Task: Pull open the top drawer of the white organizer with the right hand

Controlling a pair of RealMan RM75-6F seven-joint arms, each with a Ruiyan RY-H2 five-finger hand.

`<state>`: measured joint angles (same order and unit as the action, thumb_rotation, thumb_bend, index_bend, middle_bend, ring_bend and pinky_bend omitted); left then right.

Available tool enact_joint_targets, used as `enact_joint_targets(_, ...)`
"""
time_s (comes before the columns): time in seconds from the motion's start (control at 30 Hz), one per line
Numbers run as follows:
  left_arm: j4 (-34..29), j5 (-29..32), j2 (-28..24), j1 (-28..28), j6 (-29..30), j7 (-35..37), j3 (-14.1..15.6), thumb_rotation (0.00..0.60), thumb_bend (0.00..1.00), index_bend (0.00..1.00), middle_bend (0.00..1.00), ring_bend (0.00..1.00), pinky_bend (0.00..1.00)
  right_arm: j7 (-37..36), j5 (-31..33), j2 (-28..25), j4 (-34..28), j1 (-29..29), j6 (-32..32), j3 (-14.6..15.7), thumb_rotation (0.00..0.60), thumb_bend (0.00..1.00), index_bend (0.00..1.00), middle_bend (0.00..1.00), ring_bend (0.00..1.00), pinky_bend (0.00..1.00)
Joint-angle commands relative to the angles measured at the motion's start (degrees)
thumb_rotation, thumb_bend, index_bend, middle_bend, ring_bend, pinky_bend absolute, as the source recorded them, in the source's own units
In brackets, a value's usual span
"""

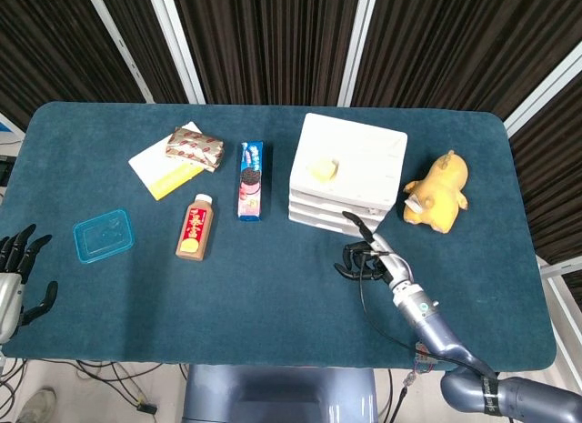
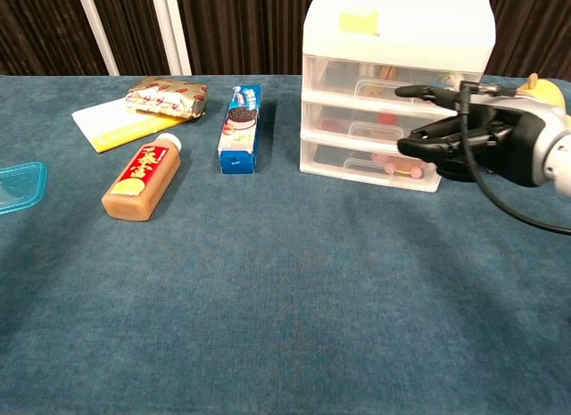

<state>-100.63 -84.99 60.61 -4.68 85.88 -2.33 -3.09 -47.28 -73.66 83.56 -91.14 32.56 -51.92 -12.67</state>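
Fingers [image 2: 419, 92]: right hand [image 2: 473, 138], spread, holding nothing, tips just short of the organizer [image 2: 397, 40] front, centre-right of the chest frame. Top drawer [image 2: 393, 80]: shut, handle level with the uppermost finger, long axis across the frame. Pull direction, by judgement: toward the lower edge. Left hand [image 1: 18, 277]: lower left of the head frame, open, well apart.
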Motion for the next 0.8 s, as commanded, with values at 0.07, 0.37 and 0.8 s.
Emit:
enact_joint_targets(0.07,0.1,0.1,0.0,0.0,0.0,0.1,0.0,0.6,0.44,0.12,0.0,0.0,0.0,0.3,0.9,1.4,0.6,0.8,0.9,-0.6,0.6,0.36,0.0,0.73,0.88,0.93)
enact_joint_targets(0.37,0.3,0.3,-0.2,0.1,0.1,0.6,-0.1,0.6,0.44,0.12,0.0,0.0,0.0,1.0,3.2,4.9,3.1,2.5,2.5,-2.5,0.6,0.36,0.0,0.73,0.88,0.93)
enact_joint_targets(0.8,0.5,0.1,-0.2,0.1,0.2,0.4,-0.1,0.6,0.44,0.12,0.0,0.0,0.0,-0.5,3.5,6.9,6.3,2.9,3.2,-3.9,0.6,0.38,0.0,0.73,0.88,0.94)
